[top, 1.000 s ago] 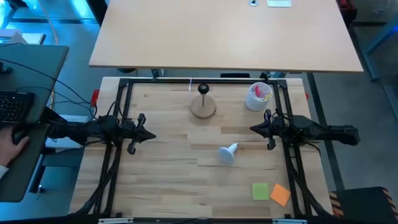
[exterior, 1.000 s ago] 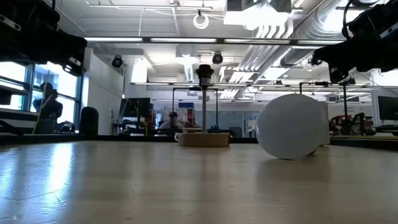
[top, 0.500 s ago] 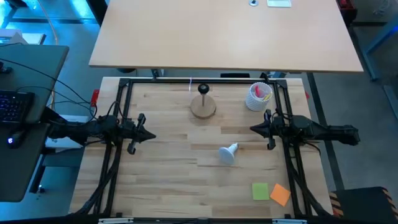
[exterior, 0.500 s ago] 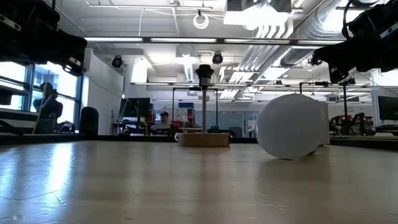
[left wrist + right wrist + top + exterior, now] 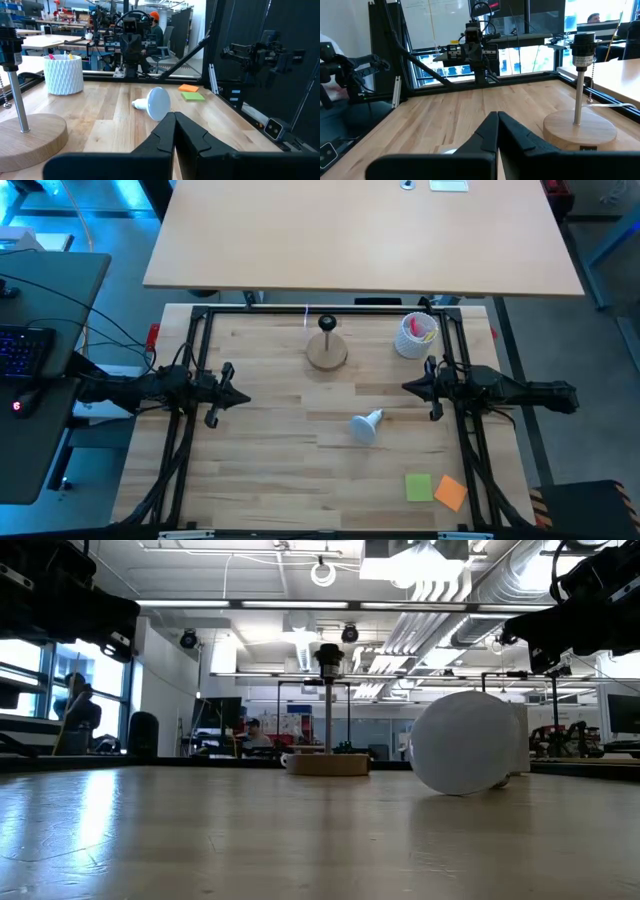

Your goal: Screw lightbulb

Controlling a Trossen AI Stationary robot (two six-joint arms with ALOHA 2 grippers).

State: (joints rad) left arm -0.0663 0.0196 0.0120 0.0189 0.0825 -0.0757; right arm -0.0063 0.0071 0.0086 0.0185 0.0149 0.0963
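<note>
The white lightbulb lies on its side on the wooden table, a little right of the middle. Its globe rests on the boards and its narrow base points toward the far right. In the low view it shows as a large white ball. My left gripper hangs level above the table's left side, shut on nothing. My right gripper hangs level above the right side, also shut on nothing. Both stand well apart from the bulb.
A round wooden stand with an upright black socket post sits at the far middle. A white cup with coloured contents is at the far right. Green and orange notes lie near the front right corner.
A person's hand on the desk left of the table has drawn out of view. Both arms and the lightbulb have kept still.
</note>
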